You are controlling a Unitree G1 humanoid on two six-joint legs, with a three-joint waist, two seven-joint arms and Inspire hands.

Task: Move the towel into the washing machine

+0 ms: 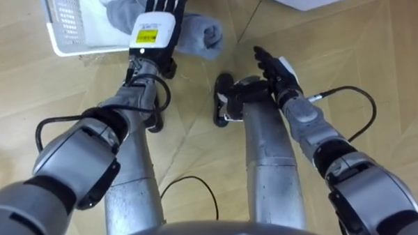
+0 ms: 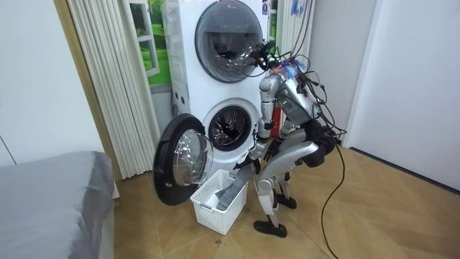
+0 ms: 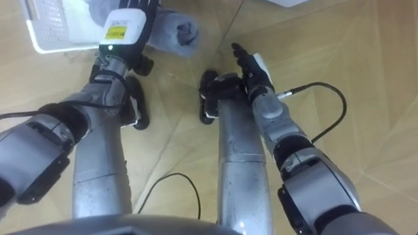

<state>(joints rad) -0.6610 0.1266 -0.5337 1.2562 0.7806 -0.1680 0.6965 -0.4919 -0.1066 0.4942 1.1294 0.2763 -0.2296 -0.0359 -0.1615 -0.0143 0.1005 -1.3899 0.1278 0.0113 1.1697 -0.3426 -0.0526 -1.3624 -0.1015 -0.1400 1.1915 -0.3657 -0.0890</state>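
The robot stood bent forward before two stacked washing machines. The lower washing machine (image 2: 230, 129) had its round door (image 2: 180, 162) swung wide open toward the room view's left. A white basket (image 1: 66, 25) sat on the wooden floor (image 1: 378, 54) just below the drum opening and close beside that door.

The grey towel (image 1: 201, 33) hung over the basket's rim at the corner nearest the robot. Part of it lay inside, and a rolled end stuck out above the floor just outside. The left hand (image 1: 158, 25) reached down over that corner with its back turned up. Its fingers were straight and spread across the towel, not curled round it. The right hand (image 1: 273, 67) hovered above the floor to the right of the towel, well apart from it, with its fingers relaxed, loosely spread and holding nothing.

A white edge (image 1: 304, 1) showed beyond the right hand, though what it belonged to could not be told. Pale vertical blinds (image 2: 108, 79) hung at the room view's left of the machines, and a grey bed (image 2: 50, 194) filled that view's lower left corner.
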